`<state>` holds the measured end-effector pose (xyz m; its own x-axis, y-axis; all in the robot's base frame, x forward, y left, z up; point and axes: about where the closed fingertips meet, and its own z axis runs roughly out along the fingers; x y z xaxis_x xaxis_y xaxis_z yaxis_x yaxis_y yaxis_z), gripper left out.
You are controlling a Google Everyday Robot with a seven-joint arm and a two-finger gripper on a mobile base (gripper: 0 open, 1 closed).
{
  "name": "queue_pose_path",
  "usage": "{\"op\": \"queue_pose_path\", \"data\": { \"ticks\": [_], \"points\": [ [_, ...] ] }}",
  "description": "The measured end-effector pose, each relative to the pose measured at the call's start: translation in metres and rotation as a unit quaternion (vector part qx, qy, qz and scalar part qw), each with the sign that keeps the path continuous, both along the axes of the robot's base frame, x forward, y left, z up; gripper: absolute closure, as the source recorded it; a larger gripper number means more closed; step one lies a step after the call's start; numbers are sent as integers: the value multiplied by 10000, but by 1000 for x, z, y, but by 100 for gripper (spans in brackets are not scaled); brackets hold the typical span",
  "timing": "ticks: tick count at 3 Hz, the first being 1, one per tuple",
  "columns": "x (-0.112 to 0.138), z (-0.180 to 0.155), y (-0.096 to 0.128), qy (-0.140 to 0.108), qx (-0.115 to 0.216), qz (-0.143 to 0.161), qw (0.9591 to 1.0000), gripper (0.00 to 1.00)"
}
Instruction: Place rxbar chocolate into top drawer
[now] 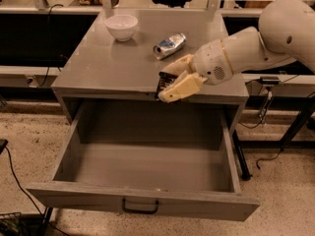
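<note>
My gripper is shut on the rxbar chocolate, a small flat black bar with white print, held on edge between the cream fingers. It hangs over the front edge of the grey cabinet top, just above the back of the top drawer. The drawer is pulled wide open, with a small dark handle on its front panel. Nothing shows inside the drawer.
A white bowl stands at the back left of the cabinet top. A shiny silver-blue can lies on its side behind the gripper. My white arm reaches in from the right. Cables lie on the speckled floor.
</note>
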<state>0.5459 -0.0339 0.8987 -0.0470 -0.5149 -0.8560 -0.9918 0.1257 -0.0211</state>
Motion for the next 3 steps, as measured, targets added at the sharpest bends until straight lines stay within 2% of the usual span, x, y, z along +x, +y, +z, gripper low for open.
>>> {"op": "queue_pose_path", "data": {
  "ticks": [1,2,3],
  "points": [
    [1,3,0,-25,10,-6,10000,100],
    [-1,-18,-2,118,-108,-230,9996,100],
    [-27,-77,-7,269,-589,-665,9957,100]
  ]
}}
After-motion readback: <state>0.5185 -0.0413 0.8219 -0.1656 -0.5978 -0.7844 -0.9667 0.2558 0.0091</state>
